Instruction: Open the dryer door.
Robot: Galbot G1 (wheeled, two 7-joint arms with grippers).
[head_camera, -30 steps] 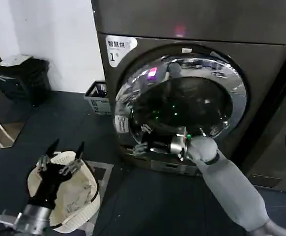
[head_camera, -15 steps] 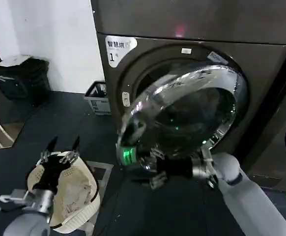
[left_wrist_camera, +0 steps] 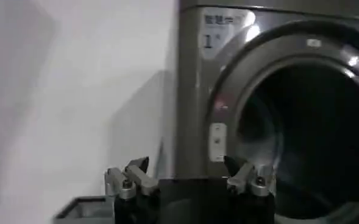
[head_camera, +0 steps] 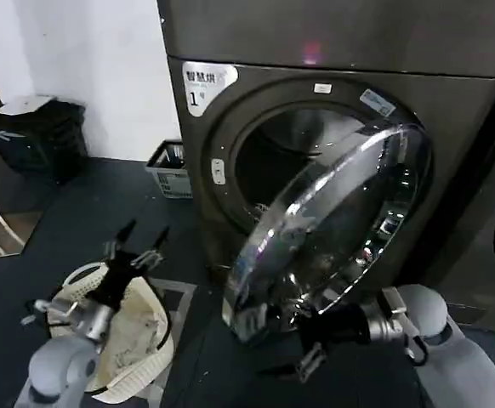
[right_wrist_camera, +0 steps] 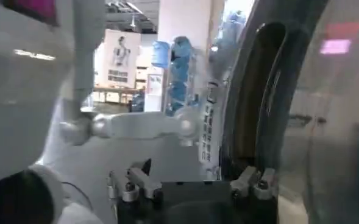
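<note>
- Your dryer door [head_camera: 332,229] shows a shiny chrome ring around dark tinted glass.
- The dryer [head_camera: 230,170] itself is dark grey-brown metal (with a white label carrying a "1" near its top corner).
- Your left gripper [head_camera: 135,246] is black with silver-grey knuckles; your right gripper [head_camera: 294,348] is black too.
- The laundry basket [head_camera: 145,340] below is cream-white, on a dark floor [head_camera: 86,212].

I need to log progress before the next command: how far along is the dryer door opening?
Mostly done. The dryer door has swung well clear of the drum opening, which shows dark and uncovered. In hand: the right hand sits open at the door's lower edge. The left hand hovers open above the laundry basket. Left: perhaps swinging the door wider, then withdrawing.
</note>
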